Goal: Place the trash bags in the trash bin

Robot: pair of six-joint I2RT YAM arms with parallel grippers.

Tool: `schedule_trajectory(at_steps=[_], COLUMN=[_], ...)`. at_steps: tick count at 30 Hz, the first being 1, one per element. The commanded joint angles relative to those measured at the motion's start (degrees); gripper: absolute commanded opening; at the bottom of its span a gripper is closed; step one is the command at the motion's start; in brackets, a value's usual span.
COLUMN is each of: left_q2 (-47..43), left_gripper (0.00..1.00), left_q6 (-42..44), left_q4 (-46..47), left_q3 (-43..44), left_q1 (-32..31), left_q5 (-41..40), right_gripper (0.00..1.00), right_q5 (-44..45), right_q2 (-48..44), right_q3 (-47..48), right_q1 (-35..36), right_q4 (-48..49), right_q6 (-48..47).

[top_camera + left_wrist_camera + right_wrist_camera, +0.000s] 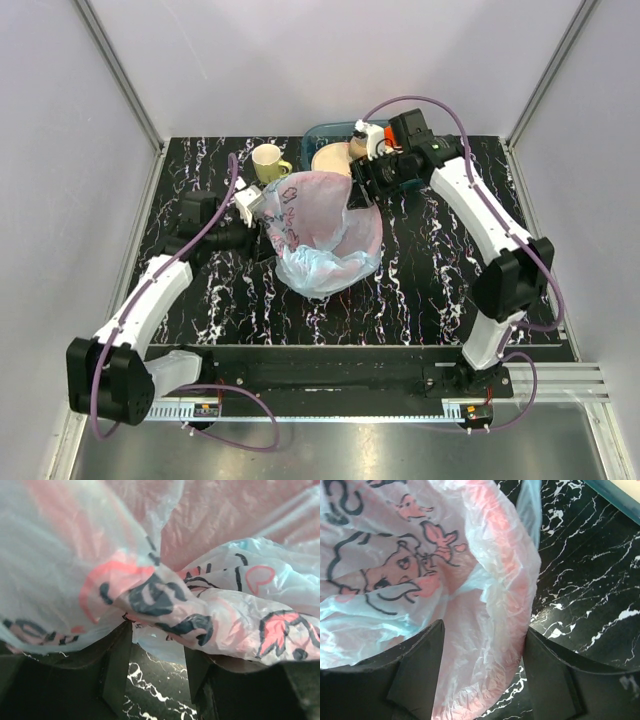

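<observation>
**Inspector:** Where did the bag (pixel 322 225) lie?

**Assistant:** At mid-tabletop (pixel 420 290). It was draped over the round basket (pixel 362 232), wider than it, and slack film spilled onto the near side. The basket's red showed only as a pink tint through the plastic.

**Inspector:** Material?

**Assistant:** Thin translucent light-blue film, crumpled and creased, printed with pink and dark cartoon outlines. The tabletop was black with white veining.

**Inspector:** The left fingers (pixel 258 206)?

**Assistant:** They were at the bag's left edge, standing apart. Folds of film lay across their tips and hid them. I could not tell whether anything was pinched.

**Inspector:** And the right fingers (pixel 360 188)?

**Assistant:** They were at the far right edge, straddling the film-covered rim. The plastic filled the gap between them, but I could not tell whether they pressed on it.

**Inspector:** Surroundings?

**Assistant:** A yellow mug (pixel 268 160) stood just beyond the bag's far left corner. A teal tray (pixel 322 132) holding a beige dish (pixel 332 158) sat against the back wall, close behind the right arm's wrist.
</observation>
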Motion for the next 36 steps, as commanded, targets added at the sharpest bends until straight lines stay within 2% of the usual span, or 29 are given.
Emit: schedule_trajectory(at_steps=[1,4,8,11,12,14,22,29,31,33,36], left_q2=[4.7,9.5,16.1,19.8,20.4,21.5,25.5,27.3,27.9,29.0,29.5], left_gripper=[0.49,0.52,0.54,0.54,0.55,0.55,0.60,0.65,0.68,0.78,0.86], left_q6=[-8.9,-9.2,-8.0,-7.1,-6.6,-6.0,-5.6,-8.7,-8.7,-9.0,-9.3], left_q4=[15.4,16.5,13.3,10.6,9.6,8.7,5.4,7.0,5.3,3.0,-1.7], left_q3=[1.1,5.1,12.6,17.0,18.0,19.6,24.2,26.4,29.0,31.3,35.2], left_q1=[0.5,1.9,4.9,5.8,5.8,5.9,6.3,7.4,8.5,9.7,13.3], left_q5=[-1.5,-2.6,-2.8,-1.5,-1.2,-0.7,-2.8,-3.1,-3.5,-3.7,-0.3], right_gripper=[0.71,0.75,0.82,0.90,0.97,0.99,1.00,1.00,1.00,1.00,1.00], right_q5=[-4.4,-6.0,-4.8,-3.2,-2.7,-1.0,0.9,7.3,7.8,7.7,7.3], right_q2=[-7.1,-9.2,-8.8,-8.3,-8.3,-8.3,-7.3,-4.5,-4.2,-4.5,-6.5], right_q3=[-3.9,-6.1,-6.2,-5.4,-5.5,-5.2,-4.0,-0.6,0.9,1.3,0.6], right_q1=[1.3,1.2,1.2,1.0,0.9,-0.2,-2.4,-3.6,-4.9,-5.8,-7.6], right_q4=[0.9,0.8,-1.3,-2.2,-2.3,-2.6,-4.5,-2.8,-2.8,-2.3,-0.6], right_q6=[4.4,6.0,6.4,7.2,7.6,8.0,10.4,12.2,13.0,14.1,14.9])
